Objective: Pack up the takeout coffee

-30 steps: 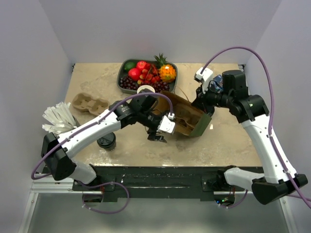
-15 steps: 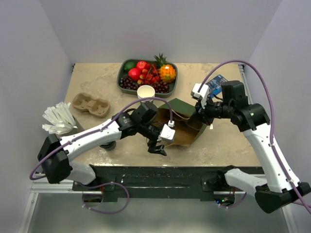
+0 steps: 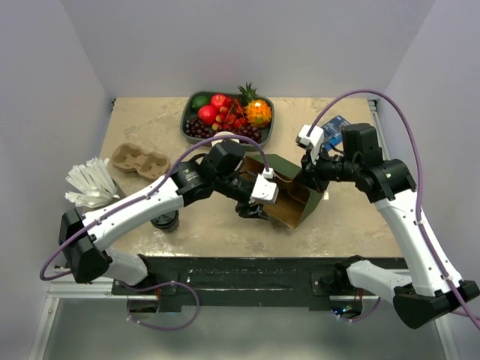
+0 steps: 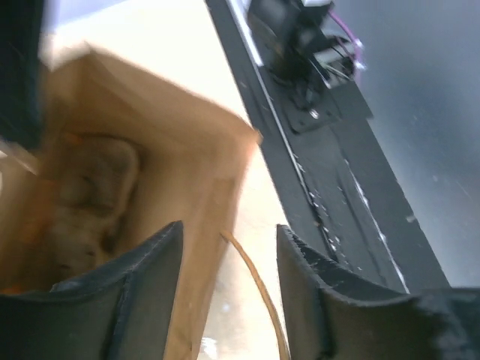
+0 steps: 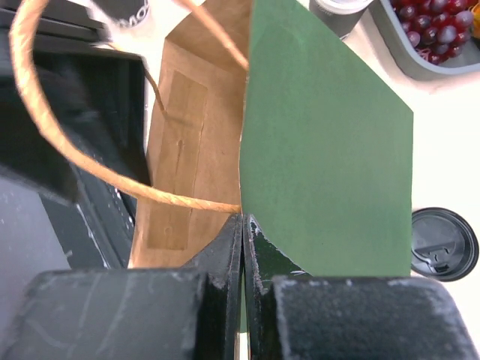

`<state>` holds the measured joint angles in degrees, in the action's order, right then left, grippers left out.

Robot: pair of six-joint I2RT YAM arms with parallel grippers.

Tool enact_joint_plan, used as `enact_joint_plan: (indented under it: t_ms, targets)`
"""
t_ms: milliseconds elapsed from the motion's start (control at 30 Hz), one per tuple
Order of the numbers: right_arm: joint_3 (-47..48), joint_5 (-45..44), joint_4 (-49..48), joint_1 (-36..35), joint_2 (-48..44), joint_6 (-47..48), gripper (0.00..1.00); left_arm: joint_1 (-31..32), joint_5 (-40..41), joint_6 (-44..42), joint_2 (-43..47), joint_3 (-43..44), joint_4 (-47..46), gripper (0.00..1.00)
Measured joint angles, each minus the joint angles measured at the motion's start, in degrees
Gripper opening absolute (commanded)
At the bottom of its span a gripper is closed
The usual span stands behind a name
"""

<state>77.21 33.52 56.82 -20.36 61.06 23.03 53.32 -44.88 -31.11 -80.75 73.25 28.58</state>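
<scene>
The takeout coffee (image 3: 164, 220), a black-lidded cup, stands at the near left of the table, partly under my left forearm. The paper bag (image 3: 286, 168), green outside and brown inside, lies tilted at mid-table with its mouth toward the near edge. My right gripper (image 3: 306, 178) is shut on the bag's green wall (image 5: 322, 135) beside a twine handle (image 5: 45, 142). My left gripper (image 3: 251, 211) is open at the bag's mouth. In the left wrist view its jaws (image 4: 229, 229) straddle the brown near wall (image 4: 187, 195) and a twine handle (image 4: 255, 285). A blurry brown shape lies inside.
A fruit tray (image 3: 184, 121) stands at the back. A lidless white cup (image 3: 223, 136) stands before it, and a pulp cup carrier (image 3: 139, 161) and white wrapped straws (image 3: 88, 184) lie at the left. A loose black lid (image 5: 444, 244) lies near my right gripper. A blue packet (image 3: 336, 124) is at the back right.
My left gripper moved right and up from in front of the bag to its mouth. The bag swung so its mouth faces the near edge. My right gripper kept its hold.
</scene>
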Motion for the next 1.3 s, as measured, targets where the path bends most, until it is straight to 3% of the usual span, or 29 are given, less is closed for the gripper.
enact_joint_plan:
  t_ms: [67, 200, 267, 333, 367, 400, 500, 767, 833, 867, 1000, 1200, 1300]
  targets:
    - [0.3, -0.2, -0.9, 0.0, 0.7, -1.3, 0.0, 0.0, 0.8, -0.2, 0.0, 2.4, 0.5, 0.49]
    - [0.5, -1.0, -2.5, 0.0, 1.5, -4.9, 0.0, 0.0, 2.3, -1.5, 0.0, 4.9, 2.1, 0.25]
    - [0.5, -1.3, -3.3, 0.0, 1.9, -7.0, 0.0, 0.0, 3.2, -2.5, 0.0, 5.7, 3.4, 0.25]
    - [0.8, -1.3, -4.0, 0.0, 2.6, -8.9, 0.0, 0.0, 4.1, -3.3, 0.0, 6.7, 4.6, 0.32]
    - [1.1, -1.4, -4.3, 0.1, 3.1, -9.9, 0.0, 0.0, 4.7, -3.6, 0.0, 7.3, 5.2, 0.41]
    - [1.5, -1.4, -4.5, 0.2, 3.6, -10.8, 0.0, 0.0, 5.2, -4.1, 0.0, 8.0, 5.7, 0.6]
    - [3.4, -1.2, -4.8, 1.3, 5.5, -13.4, 0.0, 0.0, 7.1, -4.4, 0.0, 10.3, 6.3, 0.74]
    - [7.4, 0.6, -4.4, 8.4, 9.6, -16.2, 0.01, -0.9, 10.6, -4.0, 0.0, 14.4, 6.4, 0.85]
    - [7.5, 0.5, -4.0, 9.1, 10.3, -16.3, 0.12, -1.9, 11.4, -4.1, 0.1, 15.2, 6.4, 0.86]
    - [7.5, 0.4, -3.7, 9.2, 10.6, -16.4, 0.26, -2.6, 11.9, -4.3, 0.2, 15.4, 6.5, 0.86]
    - [7.7, -1.8, -3.4, 9.2, 11.0, -17.3, 0.51, -4.7, 14.4, -5.9, 0.9, 15.5, 6.7, 0.93]
    - [12.5, -4.3, -3.0, 9.2, 11.8, -17.6, 0.51, -5.7, 15.8, -10.8, 0.8, 15.8, 7.0, 0.92]
    - [13.3, -4.4, -3.3, 9.2, 12.5, -18.1, 0.44, -6.5, 16.0, -13.3, -0.3, 16.7, 6.7, 0.9]
